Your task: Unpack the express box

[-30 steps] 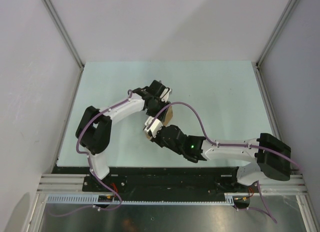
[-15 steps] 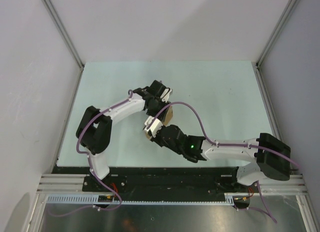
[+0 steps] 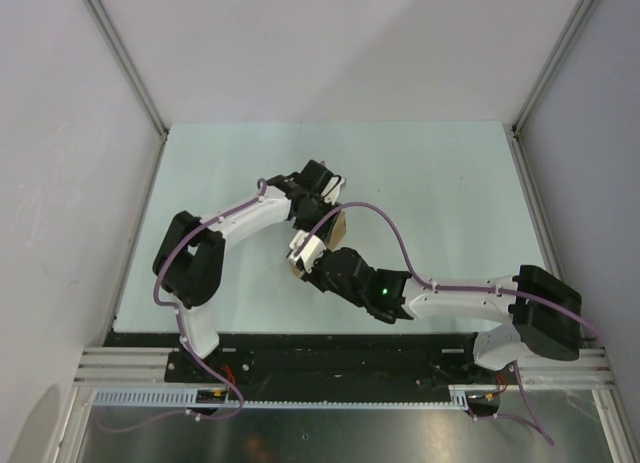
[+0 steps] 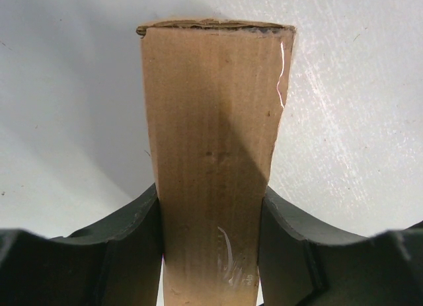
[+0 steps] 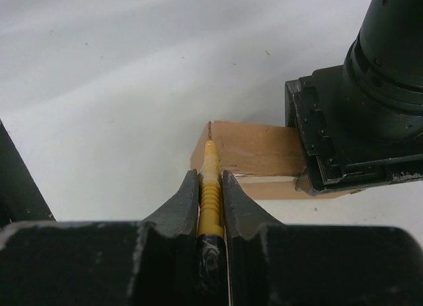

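- Left jaws clamp the express box [image 4: 211, 160] by its sides, mid-tabletop [image 3: 450, 173].
- Right jaws are closed on a yellow knife [image 5: 210, 193], its tip at the box's upper edge.

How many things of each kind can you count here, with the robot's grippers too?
Brown cardboard express box: 1
Yellow utility knife: 1
Grippers: 2, the left gripper shut on the box and the right gripper shut on the knife
Total: 4

Brown cardboard express box [image 4: 211, 154] is held above table [image 4: 350, 88].
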{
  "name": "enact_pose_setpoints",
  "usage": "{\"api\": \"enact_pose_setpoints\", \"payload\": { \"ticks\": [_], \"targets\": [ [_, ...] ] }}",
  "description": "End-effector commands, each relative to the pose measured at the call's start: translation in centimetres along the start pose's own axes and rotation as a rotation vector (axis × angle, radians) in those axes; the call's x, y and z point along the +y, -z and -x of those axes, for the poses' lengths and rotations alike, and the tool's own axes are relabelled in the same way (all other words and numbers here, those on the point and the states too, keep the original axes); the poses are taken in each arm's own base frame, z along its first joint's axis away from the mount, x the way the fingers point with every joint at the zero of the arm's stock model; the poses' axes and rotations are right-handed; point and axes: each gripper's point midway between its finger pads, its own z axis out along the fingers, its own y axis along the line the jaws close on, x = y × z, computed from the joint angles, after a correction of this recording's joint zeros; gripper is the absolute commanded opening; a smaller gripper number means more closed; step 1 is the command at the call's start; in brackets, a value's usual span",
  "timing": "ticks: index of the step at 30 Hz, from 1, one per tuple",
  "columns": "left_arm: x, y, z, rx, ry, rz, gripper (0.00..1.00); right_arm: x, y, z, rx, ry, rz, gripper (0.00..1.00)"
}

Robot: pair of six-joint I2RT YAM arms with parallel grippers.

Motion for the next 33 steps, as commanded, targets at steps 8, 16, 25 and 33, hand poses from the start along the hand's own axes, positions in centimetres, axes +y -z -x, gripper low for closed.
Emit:
{"api": "enact_pose_setpoints", "payload": {
  "ticks": [8, 16, 25, 33],
  "targets": [
    [-0.7, -0.8, -1.1, 0.058, -0.031, -0.022, 0.38, -0.6, -0.7, 1.6, -0.064, -0.008, -0.023, 0.0],
    [-0.7, -0.9, -1.2, 0.063, -0.038, -0.021, 0.31, -0.6, -1.2, 1.0, -0.036, 0.023, -0.029, 0.0],
    [0.2, -1.1, -1.5, 0.073, -0.087, 0.021, 0.24, -2.1, 0.0, 0.6, 0.006, 0.099, -0.067, 0.0],
    [0.2, -1.3, -1.8, 0.084, -0.112, 0.018, 0.2, -2.0, 0.6, -0.5, 0.059, 0.161, -0.069, 0.0]
  ]
}}
